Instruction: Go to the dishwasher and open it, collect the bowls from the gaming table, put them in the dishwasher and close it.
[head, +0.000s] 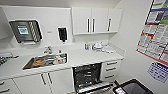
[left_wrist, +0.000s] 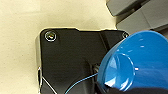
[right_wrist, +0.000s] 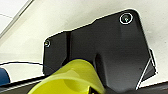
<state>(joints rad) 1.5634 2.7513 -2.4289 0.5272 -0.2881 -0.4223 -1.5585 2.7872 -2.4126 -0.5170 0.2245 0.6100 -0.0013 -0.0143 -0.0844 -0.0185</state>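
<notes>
The dishwasher (head: 87, 75) stands open under the white counter, its dark inside and wire racks showing and its door (head: 93, 88) folded down towards me. In the left wrist view a blue bowl (left_wrist: 140, 62) hangs tilted above the pale floor, with my left gripper (left_wrist: 125, 90) shut on its rim. In the right wrist view a yellow-green bowl (right_wrist: 72, 77) sits close to the camera, with my right gripper (right_wrist: 96, 90) shut on it. The gaming table is out of view.
A steel sink (head: 45, 61) with dishes is set in the counter (head: 82, 56) to the left of the dishwasher. White drawers (head: 111, 70) flank it on the right. A dark bin-like object (head: 132, 87) stands at the lower right by the postered wall (head: 155, 32).
</notes>
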